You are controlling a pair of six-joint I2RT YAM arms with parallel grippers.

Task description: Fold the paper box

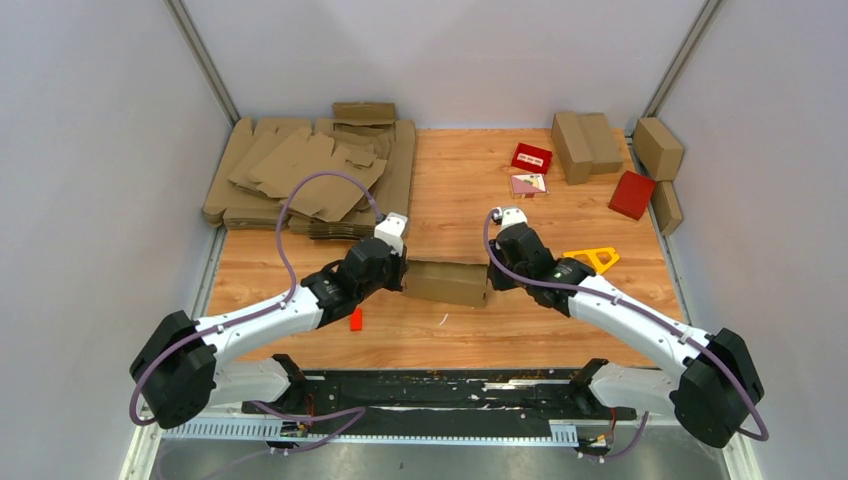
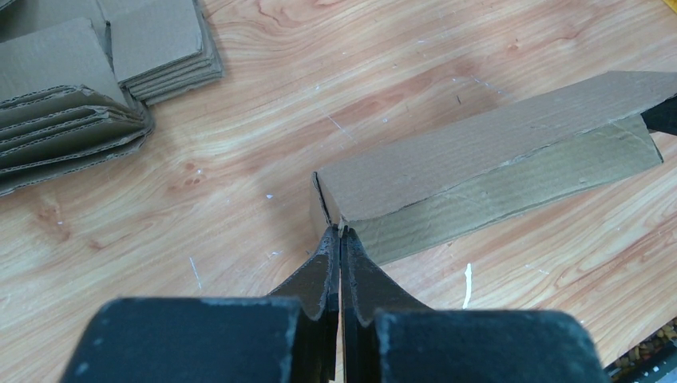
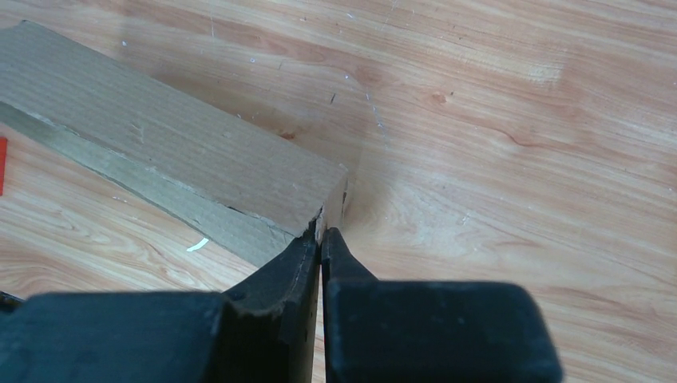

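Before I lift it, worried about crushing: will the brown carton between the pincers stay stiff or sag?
Probably stiff: the paper box is corrugated with creased walls. Likely light, being hollow. Its long side flap looks loose, so it may spring open.

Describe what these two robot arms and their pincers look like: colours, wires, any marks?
Both the left arm and right arm have smooth white shells between bulky black joints. A greyish-purple cable loops loosely outside each. A small white block tops each wrist. The left gripper and right gripper have black fingers tapering to thin tips, their blocky bases scuffed pale at the edges.
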